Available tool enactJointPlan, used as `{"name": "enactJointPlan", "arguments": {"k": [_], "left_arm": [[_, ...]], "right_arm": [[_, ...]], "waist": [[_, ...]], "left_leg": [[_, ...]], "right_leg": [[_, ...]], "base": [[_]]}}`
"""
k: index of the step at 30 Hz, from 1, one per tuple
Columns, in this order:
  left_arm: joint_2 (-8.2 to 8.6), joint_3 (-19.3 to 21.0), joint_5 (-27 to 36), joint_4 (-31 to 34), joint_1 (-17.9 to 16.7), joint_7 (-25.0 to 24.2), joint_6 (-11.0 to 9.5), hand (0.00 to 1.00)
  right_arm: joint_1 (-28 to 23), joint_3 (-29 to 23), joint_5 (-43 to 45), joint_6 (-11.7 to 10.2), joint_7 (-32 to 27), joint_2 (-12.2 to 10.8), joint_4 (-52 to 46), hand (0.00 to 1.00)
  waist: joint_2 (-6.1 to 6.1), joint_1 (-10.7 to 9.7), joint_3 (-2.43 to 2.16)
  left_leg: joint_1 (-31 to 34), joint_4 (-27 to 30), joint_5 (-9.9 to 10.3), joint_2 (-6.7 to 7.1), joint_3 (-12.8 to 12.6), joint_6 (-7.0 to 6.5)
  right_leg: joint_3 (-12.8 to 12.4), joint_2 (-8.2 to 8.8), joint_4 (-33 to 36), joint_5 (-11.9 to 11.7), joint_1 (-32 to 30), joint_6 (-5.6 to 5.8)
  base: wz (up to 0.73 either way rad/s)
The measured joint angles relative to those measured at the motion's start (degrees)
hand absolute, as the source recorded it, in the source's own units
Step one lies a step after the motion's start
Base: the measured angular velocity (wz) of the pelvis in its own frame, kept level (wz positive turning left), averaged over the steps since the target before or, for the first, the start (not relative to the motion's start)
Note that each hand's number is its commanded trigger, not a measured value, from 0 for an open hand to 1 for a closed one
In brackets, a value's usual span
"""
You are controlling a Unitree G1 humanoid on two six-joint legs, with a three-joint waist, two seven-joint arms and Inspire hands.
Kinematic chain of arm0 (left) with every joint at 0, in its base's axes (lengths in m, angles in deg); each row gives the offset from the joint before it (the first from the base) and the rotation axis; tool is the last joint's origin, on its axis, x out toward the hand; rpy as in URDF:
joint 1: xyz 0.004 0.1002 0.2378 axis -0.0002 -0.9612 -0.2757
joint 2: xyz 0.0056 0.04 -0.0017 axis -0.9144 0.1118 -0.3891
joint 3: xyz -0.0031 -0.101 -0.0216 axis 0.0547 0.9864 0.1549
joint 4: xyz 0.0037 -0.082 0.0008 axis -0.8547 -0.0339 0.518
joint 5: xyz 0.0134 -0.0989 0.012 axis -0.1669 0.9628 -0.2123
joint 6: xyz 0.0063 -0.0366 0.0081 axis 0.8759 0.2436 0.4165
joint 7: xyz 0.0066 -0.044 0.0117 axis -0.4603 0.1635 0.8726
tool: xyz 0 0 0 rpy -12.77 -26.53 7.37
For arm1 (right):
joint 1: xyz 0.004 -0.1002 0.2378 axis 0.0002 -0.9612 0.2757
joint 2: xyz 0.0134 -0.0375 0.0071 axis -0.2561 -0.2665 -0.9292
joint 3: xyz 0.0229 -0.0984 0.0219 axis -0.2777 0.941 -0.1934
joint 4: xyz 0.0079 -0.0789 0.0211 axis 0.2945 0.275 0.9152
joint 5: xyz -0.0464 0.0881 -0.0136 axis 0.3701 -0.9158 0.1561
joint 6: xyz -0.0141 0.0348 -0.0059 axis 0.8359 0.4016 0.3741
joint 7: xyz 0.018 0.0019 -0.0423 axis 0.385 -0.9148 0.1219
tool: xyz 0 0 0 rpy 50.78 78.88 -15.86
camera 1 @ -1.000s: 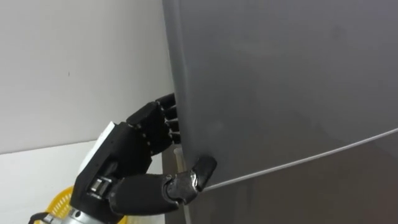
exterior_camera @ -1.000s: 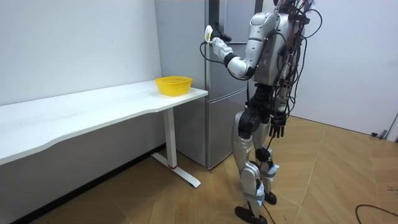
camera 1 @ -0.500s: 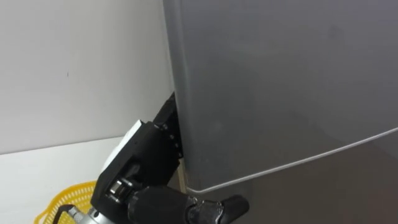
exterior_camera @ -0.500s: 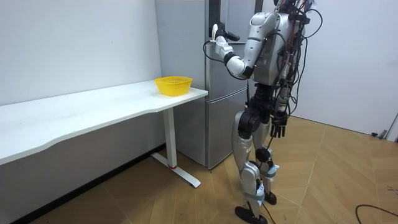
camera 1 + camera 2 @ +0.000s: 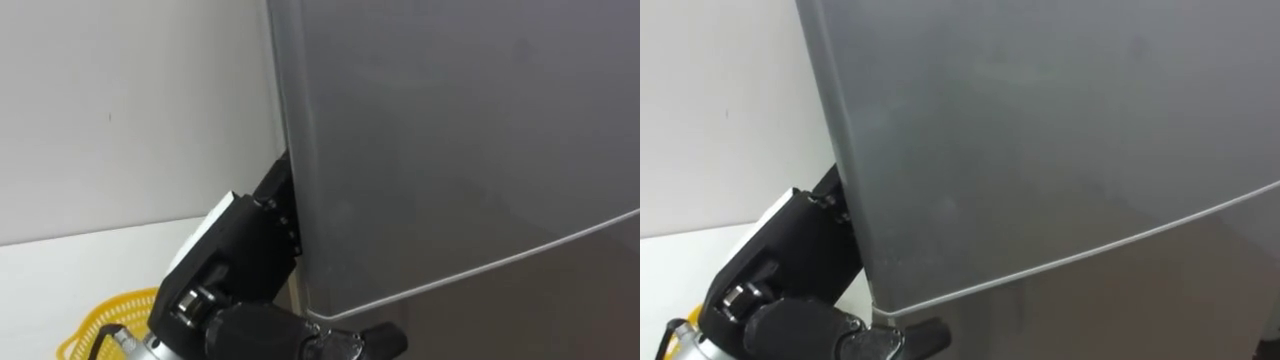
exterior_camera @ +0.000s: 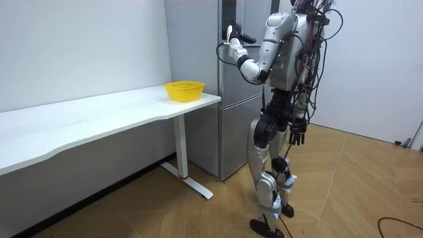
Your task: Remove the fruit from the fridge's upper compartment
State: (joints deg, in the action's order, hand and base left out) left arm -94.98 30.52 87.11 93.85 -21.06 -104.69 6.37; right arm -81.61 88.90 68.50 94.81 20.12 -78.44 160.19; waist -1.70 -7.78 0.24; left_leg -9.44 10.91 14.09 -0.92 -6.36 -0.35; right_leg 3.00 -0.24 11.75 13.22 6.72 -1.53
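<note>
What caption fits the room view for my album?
Robot standing at the grey fridge, left robot hand on its upper door's edge, yellow basket on the white table nearby.

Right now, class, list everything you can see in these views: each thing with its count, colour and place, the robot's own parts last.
fridge: one, grey, against the wall at the table's end, with the robot standing in front of it
upper door: one, grey, above the thin pale seam across the fridge front
table: one, white, along the wall
basket: one, yellow, on the table's end nearest the fridge
wall: one, white, behind the table
floor: one, brown wood, under the robot
left hand: one, black, raised at the upper door's left edge
right hand: one, dark, hanging beside the thigh
</note>
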Motion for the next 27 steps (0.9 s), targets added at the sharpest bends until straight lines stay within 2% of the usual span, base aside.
{"name": "enactJointPlan", "arguments": {"k": [8,13,17,19,23,27], "left_arm": [[-0.22,-0.57,0.18,0.00,0.51,-0.94,-0.33,0.00],[-1.37,-1.44,2.17,0.00,0.72,-1.20,-0.68,0.00],[-1.53,-2.27,3.91,-0.02,0.78,-2.02,-1.07,0.00],[-1.54,-2.32,5.86,-0.02,0.79,-2.53,-1.12,0.00],[-1.79,-2.96,7.72,-0.01,1.46,-3.46,-1.12,0.00],[-1.75,-4.96,9.21,-0.02,4.01,-4.16,-1.10,0.00]], "right_arm": [[0.12,0.42,-0.01,-0.78,-0.49,0.00,-0.10,0.00],[0.27,2.00,-0.07,-1.50,-0.12,0.19,-0.12,0.00],[0.26,2.13,-0.09,-1.87,-0.04,0.55,-0.06,0.00],[0.66,2.56,-0.10,-1.87,0.15,0.78,-0.02,0.00],[0.73,2.56,-0.10,-1.86,0.75,0.79,-0.18,0.00],[0.58,2.55,-0.14,-1.87,1.31,1.06,-0.32,0.00]], "waist": [[-0.06,0.01,-0.17],[-0.06,-0.05,-0.50],[-0.27,0.01,-0.36],[-0.86,0.01,-0.01],[-1.33,-0.04,-0.02],[-1.49,-0.14,-0.01]], "left_leg": [[0.44,0.00,0.00,0.18,0.00,0.00],[0.64,-0.01,0.00,0.11,-0.02,0.00],[0.72,-0.01,0.00,0.11,-0.56,-0.01],[0.83,-0.01,0.00,0.12,-1.41,-0.01],[0.98,-0.01,0.01,0.32,-1.72,-0.02],[1.09,-0.01,0.00,0.23,-2.77,-0.03]], "right_leg": [[-0.16,0.12,0.05,-0.25,-0.31,0.30],[-0.17,0.10,0.00,-0.36,-0.41,0.33],[-0.55,0.11,-0.08,-0.69,-0.51,0.53],[-1.10,0.13,-0.09,-0.95,-0.84,0.75],[-1.44,0.21,-0.07,-1.16,-1.20,0.93],[-2.50,0.05,0.03,-1.33,-1.76,1.00]], "base": [[0.00],[0.00],[-0.02],[-0.12],[-0.06],[-0.13]]}}
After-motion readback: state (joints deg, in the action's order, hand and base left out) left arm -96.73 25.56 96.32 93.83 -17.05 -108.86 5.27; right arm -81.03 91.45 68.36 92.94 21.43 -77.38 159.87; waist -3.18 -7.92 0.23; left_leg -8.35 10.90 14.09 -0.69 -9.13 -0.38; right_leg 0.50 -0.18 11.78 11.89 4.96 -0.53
